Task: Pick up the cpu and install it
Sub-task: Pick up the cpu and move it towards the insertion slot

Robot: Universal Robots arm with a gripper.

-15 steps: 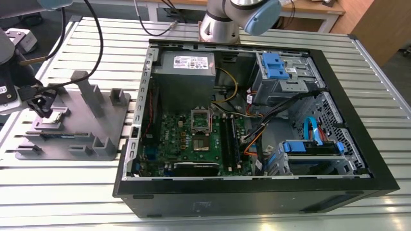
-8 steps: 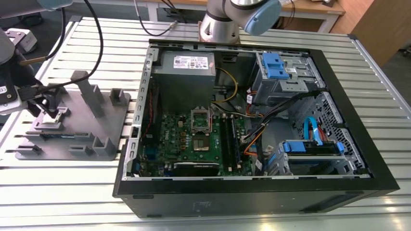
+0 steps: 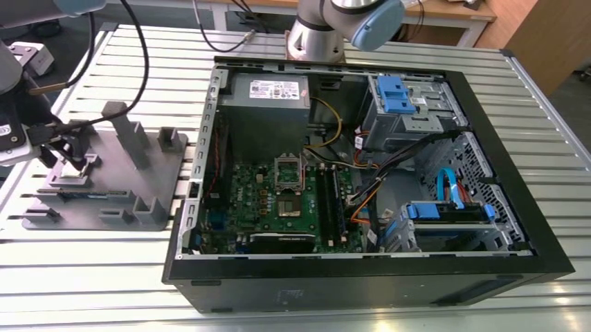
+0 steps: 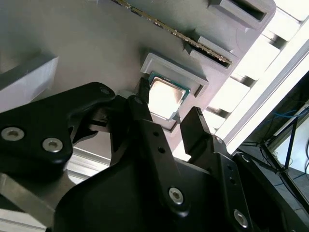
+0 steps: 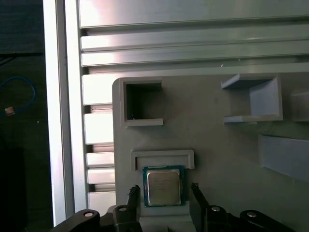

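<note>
Jaws open, empty, straddling the cpu [image 5: 164, 187] in the grey fixture [image 5: 231, 159] at the exterior view's 9 o'clock; off-centre closing could jam it against the pocket wall [image 5: 162, 155].

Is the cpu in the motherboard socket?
No, in the first wrist view the cpu lies in the grey fixture's recess, between the open end effector's fingers.

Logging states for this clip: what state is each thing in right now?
Small silver-grey square cpu: seated flat in its fixture recess, ungripped.
Black claw: open, fingers straddling the cpu.
Grey plastic fixture: lying flat on the slatted metal table.
Black computer case: open, interior exposed.
</note>
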